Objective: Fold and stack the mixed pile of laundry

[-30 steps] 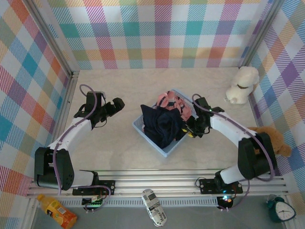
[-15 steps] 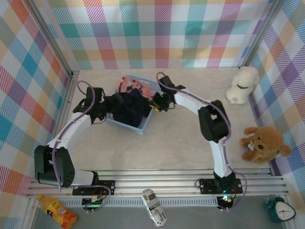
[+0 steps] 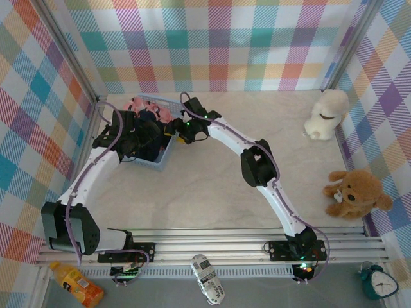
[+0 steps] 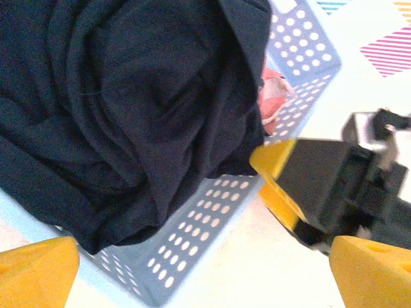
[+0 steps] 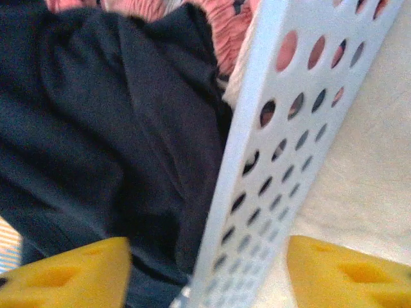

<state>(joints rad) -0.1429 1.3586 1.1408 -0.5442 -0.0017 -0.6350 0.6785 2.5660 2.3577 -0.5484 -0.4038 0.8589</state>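
The light blue basket [image 3: 160,156] sits at the far left of the table and holds the laundry pile. The dark navy T-shirt [image 4: 115,96] is bunched up in it, and the pink garment [image 3: 138,104] shows at its far edge and as a pink patch [image 4: 273,90] under the navy cloth. My left gripper [image 3: 142,136] hangs open over the basket's near wall [image 4: 212,218], its fingertips [image 4: 35,273] wide apart. My right gripper [image 5: 209,276] is open and straddles the basket's right wall [image 5: 282,128], one finger inside by the navy T-shirt [image 5: 109,128], one outside.
The basket is close to the left plaid wall [image 3: 83,122]. A white plush toy [image 3: 326,113] stands at the far right and a brown one [image 3: 356,192] lies by the right wall. My right arm [image 3: 257,167] stretches diagonally across the table.
The basket with the laundry has slid from the table's middle to the far left, drawn by my right gripper. That gripper has since opened off the wall. My left gripper stayed open.
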